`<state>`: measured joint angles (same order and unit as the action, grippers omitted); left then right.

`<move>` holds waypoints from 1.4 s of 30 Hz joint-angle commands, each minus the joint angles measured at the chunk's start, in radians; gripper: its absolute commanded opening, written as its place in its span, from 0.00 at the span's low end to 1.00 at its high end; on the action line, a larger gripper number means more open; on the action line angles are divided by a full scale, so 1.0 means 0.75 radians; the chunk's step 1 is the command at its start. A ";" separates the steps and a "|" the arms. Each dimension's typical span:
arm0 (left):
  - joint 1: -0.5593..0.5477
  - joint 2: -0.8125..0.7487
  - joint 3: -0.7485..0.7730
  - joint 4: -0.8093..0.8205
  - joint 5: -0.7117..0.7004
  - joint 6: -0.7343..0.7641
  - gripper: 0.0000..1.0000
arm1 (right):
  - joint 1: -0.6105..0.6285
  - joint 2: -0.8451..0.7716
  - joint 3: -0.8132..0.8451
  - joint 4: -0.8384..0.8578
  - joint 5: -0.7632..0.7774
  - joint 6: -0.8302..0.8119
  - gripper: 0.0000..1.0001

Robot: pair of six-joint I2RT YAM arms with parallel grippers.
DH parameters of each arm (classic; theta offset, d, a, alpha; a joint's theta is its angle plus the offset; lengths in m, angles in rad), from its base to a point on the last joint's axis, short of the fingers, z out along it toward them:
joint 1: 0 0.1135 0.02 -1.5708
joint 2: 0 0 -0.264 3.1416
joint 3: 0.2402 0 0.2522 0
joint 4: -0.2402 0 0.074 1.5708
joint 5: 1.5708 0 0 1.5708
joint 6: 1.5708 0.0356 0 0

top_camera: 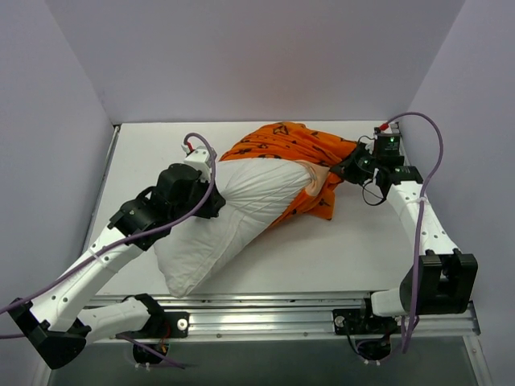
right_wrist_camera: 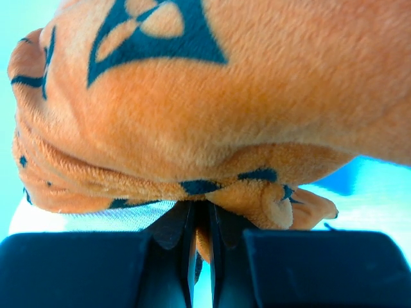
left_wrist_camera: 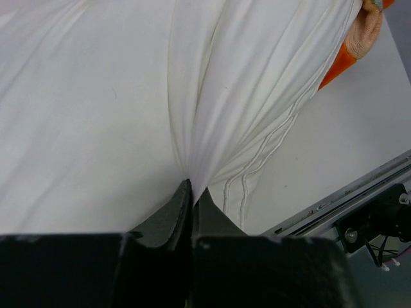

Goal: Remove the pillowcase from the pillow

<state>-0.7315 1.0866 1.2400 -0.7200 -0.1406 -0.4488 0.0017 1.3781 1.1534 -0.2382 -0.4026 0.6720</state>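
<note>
The white pillow point(top_camera: 233, 221) lies slanted across the table, its near end bare and its far end still inside the orange pillowcase point(top_camera: 286, 145), which is bunched at the back right. My left gripper point(top_camera: 211, 201) is shut on a pinched fold of the pillow point(left_wrist_camera: 128, 96), the white cloth gathering into the jaws of the left gripper point(left_wrist_camera: 191, 189). My right gripper point(top_camera: 348, 170) is shut on the pillowcase's right edge. In the right wrist view a strip of the plush pillowcase point(right_wrist_camera: 212, 102) hangs between the jaws of the right gripper point(right_wrist_camera: 202, 208).
The white table point(top_camera: 362, 241) is walled at the back and on both sides. A metal rail point(top_camera: 265, 318) with the arm bases runs along the near edge. The rail point(left_wrist_camera: 359, 199) also shows at the right of the left wrist view.
</note>
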 commanded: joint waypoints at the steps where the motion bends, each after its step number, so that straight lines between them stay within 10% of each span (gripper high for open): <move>1: 0.078 -0.120 -0.023 -0.229 -0.083 0.042 0.02 | -0.127 -0.033 -0.045 0.305 0.531 -0.100 0.00; 10: -0.180 0.256 -0.007 0.170 -0.338 0.120 0.06 | 0.045 -0.054 -0.137 0.383 0.304 -0.168 0.50; 13: -0.245 0.312 0.069 0.142 -0.365 0.140 0.37 | 0.067 -0.105 -0.129 0.344 0.257 -0.205 0.69; 14: -0.256 0.304 0.085 0.144 -0.361 0.130 0.76 | 0.079 -0.123 -0.104 0.312 0.267 -0.217 0.71; 16: -0.266 0.245 0.079 0.138 -0.342 0.089 0.98 | 0.120 -0.181 -0.082 0.252 0.326 -0.254 0.77; 23: -0.089 0.050 0.089 -0.077 -0.349 -0.195 0.94 | 0.326 -0.273 -0.035 0.230 0.471 -0.368 0.79; 35: 0.433 0.114 -0.074 0.089 0.167 -0.193 0.94 | 0.805 0.152 0.238 0.207 0.665 -0.657 0.80; 42: 0.540 0.159 -0.032 0.101 0.292 -0.146 0.94 | 0.808 0.132 -0.210 0.258 0.791 -0.348 0.80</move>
<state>-0.3626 1.1931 1.1645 -0.6838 -0.0006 -0.5724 0.6254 1.5021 1.1267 0.0399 0.0952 0.3046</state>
